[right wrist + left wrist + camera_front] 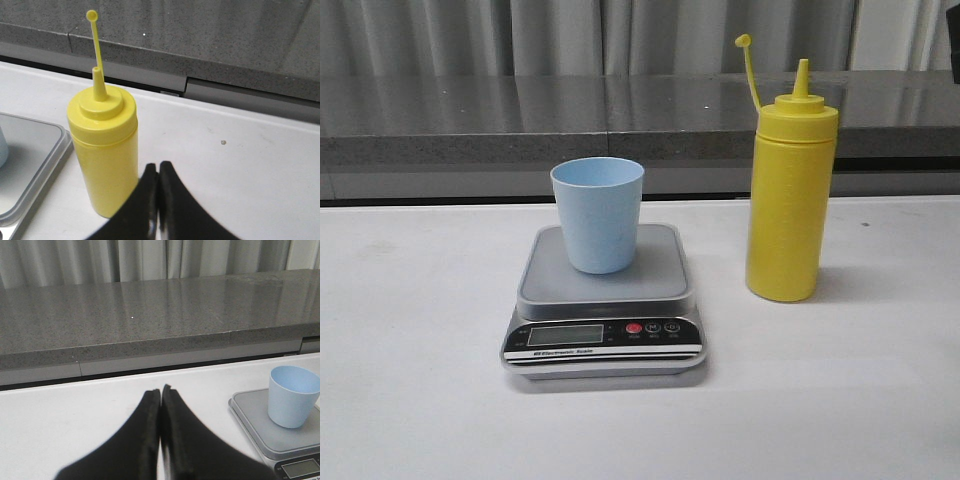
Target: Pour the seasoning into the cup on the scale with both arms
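cup point(598, 213) on scale point(603, 300), seasoning point(790, 195) beside

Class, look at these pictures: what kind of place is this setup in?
Probably a lab bench staged as a kitchen: a white table, a grey speckled counter backed by curtains, and a digital scale.

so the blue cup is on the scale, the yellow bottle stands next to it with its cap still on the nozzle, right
Not quite. The cup does sit on the scale, and the yellow bottle stands beside it, but its cap is off the nozzle, sticking up on its tether strap. The front view shows this.
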Controlling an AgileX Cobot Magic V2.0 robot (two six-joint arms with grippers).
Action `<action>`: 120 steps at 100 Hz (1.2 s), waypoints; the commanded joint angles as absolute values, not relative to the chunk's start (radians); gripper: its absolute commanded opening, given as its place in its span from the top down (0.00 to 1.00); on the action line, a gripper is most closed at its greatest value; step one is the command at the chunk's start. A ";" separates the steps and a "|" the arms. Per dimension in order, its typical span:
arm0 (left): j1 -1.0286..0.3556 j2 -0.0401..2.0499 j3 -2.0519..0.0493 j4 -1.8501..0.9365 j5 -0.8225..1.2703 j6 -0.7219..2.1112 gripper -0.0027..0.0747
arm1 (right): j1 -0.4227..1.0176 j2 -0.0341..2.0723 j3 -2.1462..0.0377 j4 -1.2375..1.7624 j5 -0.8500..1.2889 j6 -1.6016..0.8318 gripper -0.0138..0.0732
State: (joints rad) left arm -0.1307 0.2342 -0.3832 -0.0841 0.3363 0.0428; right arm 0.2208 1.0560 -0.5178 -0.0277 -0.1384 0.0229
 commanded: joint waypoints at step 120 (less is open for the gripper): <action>-0.129 0.242 -0.408 -0.088 0.261 0.040 0.99 | 0.223 1.588 -0.270 -0.194 -1.300 0.025 0.17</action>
